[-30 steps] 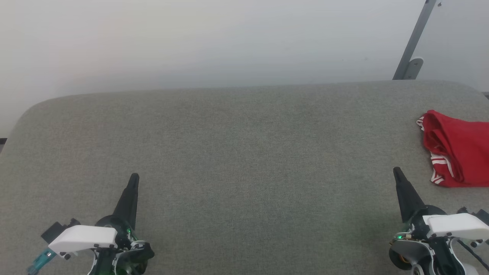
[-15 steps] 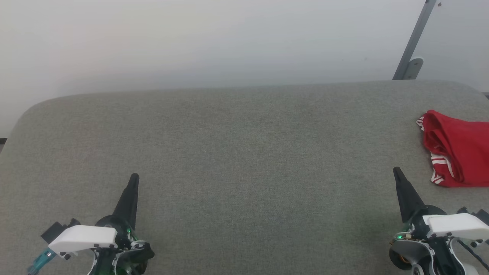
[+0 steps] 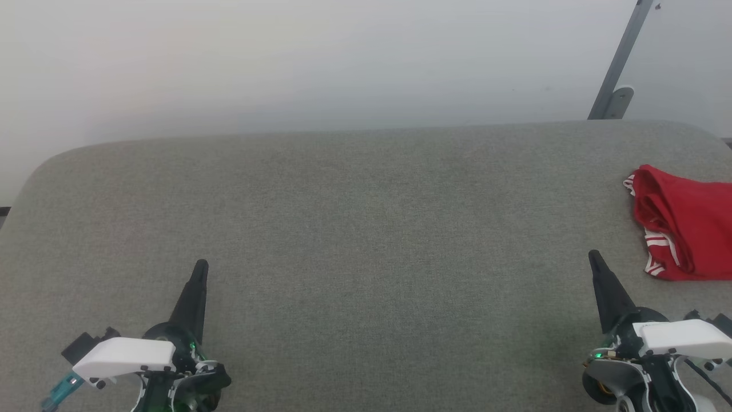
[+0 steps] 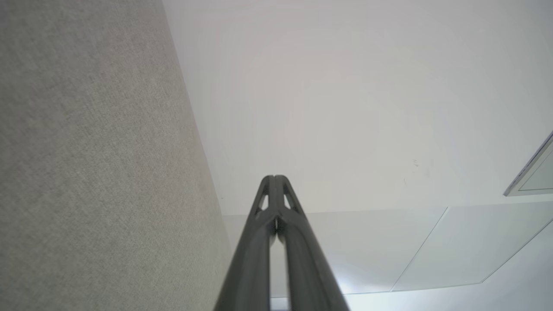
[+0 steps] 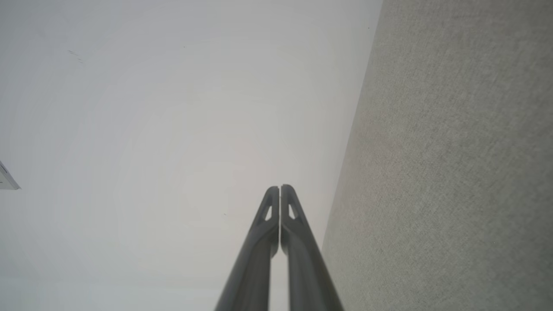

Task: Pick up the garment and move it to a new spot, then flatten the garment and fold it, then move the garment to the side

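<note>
Your left gripper and right gripper hover over the grey counter, both pressed together and empty. The red garment lies folded at the counter's right edge.

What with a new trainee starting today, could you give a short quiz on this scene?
1. True or false: the left hand is shut and holds nothing.
2. Where does the garment lie on the grey padded surface? A: at its left edge. B: in the middle. C: at its right edge.
3. Which hand is nearer the garment?

Key: 1 true. 2 C. 3 the right hand, which is also shut and apart from the cloth.
</note>
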Tool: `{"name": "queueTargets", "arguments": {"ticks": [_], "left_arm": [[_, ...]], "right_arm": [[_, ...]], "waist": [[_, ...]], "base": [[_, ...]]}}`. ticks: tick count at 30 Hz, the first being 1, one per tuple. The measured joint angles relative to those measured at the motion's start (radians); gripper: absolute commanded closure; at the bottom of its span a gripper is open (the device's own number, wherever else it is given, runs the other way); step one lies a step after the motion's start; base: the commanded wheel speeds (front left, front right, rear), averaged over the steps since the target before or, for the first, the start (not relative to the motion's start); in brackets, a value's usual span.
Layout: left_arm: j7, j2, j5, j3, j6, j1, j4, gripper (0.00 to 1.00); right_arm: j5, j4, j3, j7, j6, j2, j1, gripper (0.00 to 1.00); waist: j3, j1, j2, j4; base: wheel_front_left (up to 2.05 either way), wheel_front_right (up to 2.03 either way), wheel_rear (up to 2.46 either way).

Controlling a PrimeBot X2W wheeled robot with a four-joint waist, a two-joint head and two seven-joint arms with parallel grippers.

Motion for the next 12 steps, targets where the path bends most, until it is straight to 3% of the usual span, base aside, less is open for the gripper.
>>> {"name": "queueTargets", "arguments": {"ticks": [12], "left_arm": [[0.000,0.000,0.000,0.000,0.000,0.000,0.000,1.00]], "right_arm": [[0.000,0.000,0.000,0.000,0.000,0.000,0.000,1.00]], "waist": [[0.000,0.0000,0.0000,0.000]], "base": [[0.00,0.00,0.00]]}}
